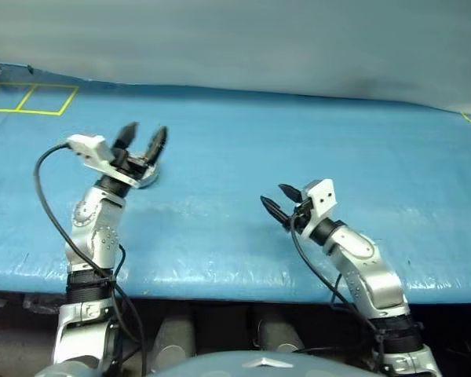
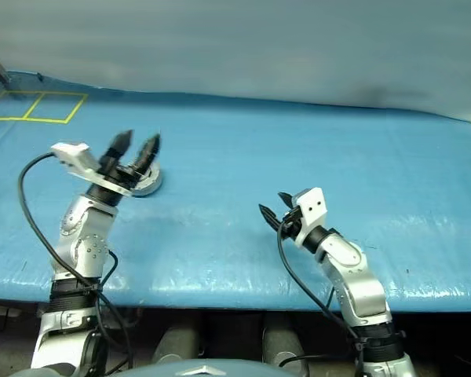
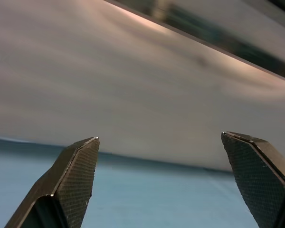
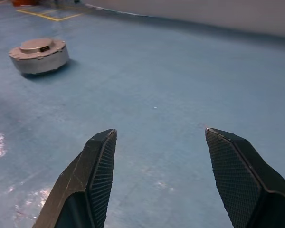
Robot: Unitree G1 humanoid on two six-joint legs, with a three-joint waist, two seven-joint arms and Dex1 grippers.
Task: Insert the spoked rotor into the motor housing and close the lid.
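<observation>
The motor housing (image 4: pixel 39 60) is a short round silver piece on the blue table, with the lid (image 4: pixel 38 45) lying flat on top of it. In the head views the housing (image 2: pixel 149 183) peeks out just behind my left gripper (image 1: pixel 145 133). That gripper is raised above and in front of the housing, open and empty, and its fingers (image 3: pixel 80 161) point up toward the back wall. Toward the right, my right gripper (image 1: pixel 273 196) hovers low over the table, open, with nothing between its fingers (image 4: pixel 102 156). It points toward the housing. The spoked rotor is hidden.
A blue cover (image 1: pixel 314 149) spans the table up to a grey back wall. Yellow tape squares (image 1: pixel 31 98) mark the far left corner. The table's front edge (image 1: pixel 220 287) runs just before my arms. A black cable (image 1: pixel 51 212) loops beside the left arm.
</observation>
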